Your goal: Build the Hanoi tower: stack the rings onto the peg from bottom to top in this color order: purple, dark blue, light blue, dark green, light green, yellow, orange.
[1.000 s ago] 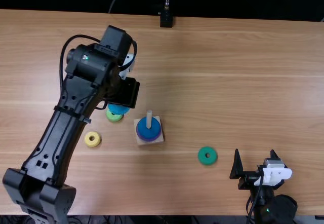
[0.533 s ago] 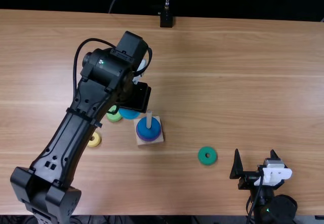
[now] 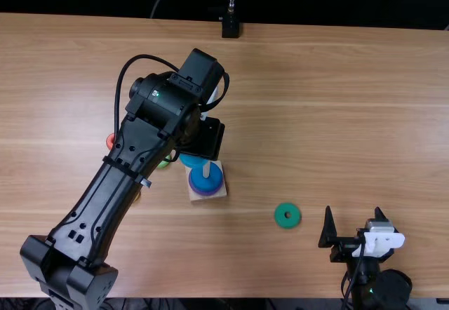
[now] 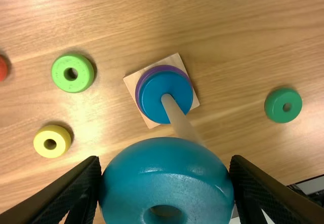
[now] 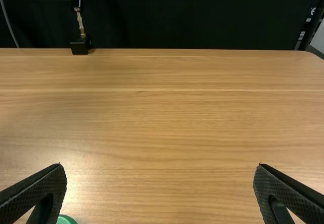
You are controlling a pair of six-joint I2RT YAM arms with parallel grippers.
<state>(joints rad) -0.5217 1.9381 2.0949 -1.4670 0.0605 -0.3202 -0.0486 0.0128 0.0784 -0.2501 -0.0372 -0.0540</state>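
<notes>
Ring of light blue point(image 4: 167, 176), nearer the peg point(image 4: 176, 116)

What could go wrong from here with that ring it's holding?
The light blue ring in the left hand might catch on the peg if its hole isn't lined up. It's pinched only by its sides, so a bump could tilt it or knock it loose. Later, the dark green ring and light green ring could be mixed up, spoiling the color order.
</notes>
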